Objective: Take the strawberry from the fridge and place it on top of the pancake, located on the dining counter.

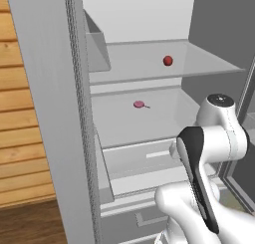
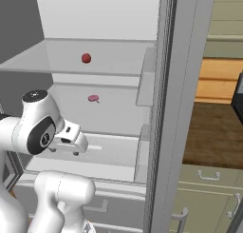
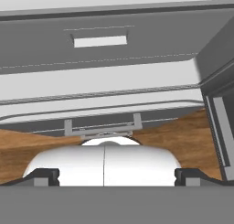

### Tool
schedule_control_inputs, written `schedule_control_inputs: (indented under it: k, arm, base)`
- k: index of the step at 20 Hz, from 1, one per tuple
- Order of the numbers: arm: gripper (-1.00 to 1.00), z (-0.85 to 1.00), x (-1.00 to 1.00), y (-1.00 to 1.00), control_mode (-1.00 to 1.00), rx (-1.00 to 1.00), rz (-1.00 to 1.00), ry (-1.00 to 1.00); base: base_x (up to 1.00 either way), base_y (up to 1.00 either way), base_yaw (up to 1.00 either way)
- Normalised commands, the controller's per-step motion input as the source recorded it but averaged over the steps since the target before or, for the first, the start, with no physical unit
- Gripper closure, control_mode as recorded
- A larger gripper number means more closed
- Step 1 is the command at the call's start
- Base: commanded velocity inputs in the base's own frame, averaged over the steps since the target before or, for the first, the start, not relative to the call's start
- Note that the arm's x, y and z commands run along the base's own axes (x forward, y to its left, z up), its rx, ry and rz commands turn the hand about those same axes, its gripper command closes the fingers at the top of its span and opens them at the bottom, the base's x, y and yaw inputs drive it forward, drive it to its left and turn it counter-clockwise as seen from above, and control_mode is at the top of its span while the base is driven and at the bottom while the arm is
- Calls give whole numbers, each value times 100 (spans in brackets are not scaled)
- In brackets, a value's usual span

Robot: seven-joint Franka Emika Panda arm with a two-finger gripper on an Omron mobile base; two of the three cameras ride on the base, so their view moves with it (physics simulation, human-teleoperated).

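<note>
The fridge (image 1: 55,113) stands open, its pale grey shelves in view across the middle of both base views. A small round red strawberry (image 1: 168,61) sits on the upper shelf (image 1: 129,63), in the upper right of the left base view and at the upper left of the right base view. On the shelf below (image 1: 149,123) lies a small pink thing with a thin stalk (image 1: 139,104), near the middle of the frame, well apart from the strawberry. The white arm (image 1: 214,138) fills the lower right of the left base view, below the upper shelf. In the hand view the tool (image 3: 117,176) points at a fridge drawer (image 3: 105,81) and wooden floor (image 3: 183,141); its fingertips (image 3: 45,176) stand at the far sides of the frame, spread wide and holding nothing.
</note>
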Motion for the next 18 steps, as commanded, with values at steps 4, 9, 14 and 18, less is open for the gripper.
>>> schedule_control_inputs:
  k: [4,9,14,18]
  arm:
    - [-100,0,0,0,100,0,0,0]
    - [-100,5,22,0,-100,-1,0,-15]
    - [-100,38,34,13,-100,-3,0,-39]
    - [-100,74,24,10,-100,-6,4,-36]
  base:
    - [45,1,-1]
    - [5,0,0]
    - [0,0,0]
    - [0,0,0]
